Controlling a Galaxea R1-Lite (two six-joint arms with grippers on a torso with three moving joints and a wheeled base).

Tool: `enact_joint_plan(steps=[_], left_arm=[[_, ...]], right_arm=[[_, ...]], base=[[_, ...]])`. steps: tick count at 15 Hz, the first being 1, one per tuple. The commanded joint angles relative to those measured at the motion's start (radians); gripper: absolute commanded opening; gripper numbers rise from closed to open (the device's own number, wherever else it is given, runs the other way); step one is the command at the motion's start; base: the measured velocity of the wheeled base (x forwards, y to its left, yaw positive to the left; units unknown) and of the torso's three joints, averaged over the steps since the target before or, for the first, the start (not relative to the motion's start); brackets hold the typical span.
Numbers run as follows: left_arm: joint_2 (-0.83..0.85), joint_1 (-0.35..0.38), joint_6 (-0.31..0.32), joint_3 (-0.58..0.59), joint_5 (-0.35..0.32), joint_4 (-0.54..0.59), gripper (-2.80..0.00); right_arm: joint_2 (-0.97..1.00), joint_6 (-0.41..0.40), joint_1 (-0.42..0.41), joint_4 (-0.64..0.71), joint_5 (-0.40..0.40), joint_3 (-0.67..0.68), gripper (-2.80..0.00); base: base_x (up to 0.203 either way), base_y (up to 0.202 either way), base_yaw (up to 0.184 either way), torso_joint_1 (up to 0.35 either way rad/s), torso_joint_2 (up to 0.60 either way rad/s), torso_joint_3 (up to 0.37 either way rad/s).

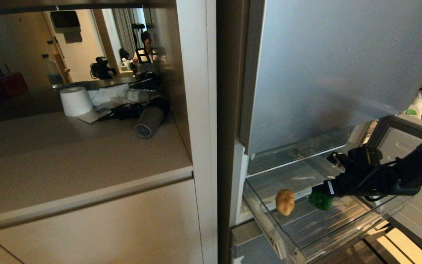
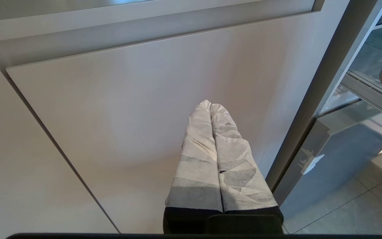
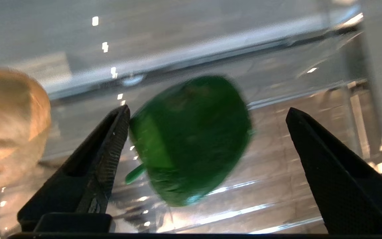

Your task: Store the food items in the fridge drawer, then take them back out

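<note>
My right gripper [image 3: 207,113] reaches into the pulled-out fridge drawer [image 1: 269,223], its 2 fingers [image 3: 104,146] spread wide apart. The bell pepper [image 3: 191,139] sits between them, touching 1 finger and well clear of the other, so it is not clamped. The potato [image 1: 285,201] lies in the same drawer just beside the gripper, on the side nearer the cabinet [image 1: 97,227], apart from the pepper. A closed grey fridge door [image 1: 335,66] stands above the gripper. My left gripper [image 2: 211,108] is parked facing a cabinet door [image 2: 111,109], its 2 wrapped fingers pressed together, empty. On the desk [image 1: 68,154] well beyond it: a paper roll [image 1: 75,101], a hair dryer [image 1: 151,116], a water bottle [image 1: 52,71].
</note>
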Motion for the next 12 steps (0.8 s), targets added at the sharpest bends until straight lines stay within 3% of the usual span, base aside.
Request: enact_joint_plan(steps=[1,12], left_arm=[[0.000,0.000,0.000,0.000,0.000,0.000,-2.80],[0.000,0.000,0.000,-0.001,0.000,0.000,-2.80]], right_arm=[[0.019,-0.004,0.002,0.002,0.007,-0.008,0.00],[0.037,-0.017,0.014,0.154,0.044,-0.104,0.00]], base=[[0.000,0.000,0.000,0.000,0.00,0.000],[0.000,0.000,0.000,0.000,0.00,0.000]])
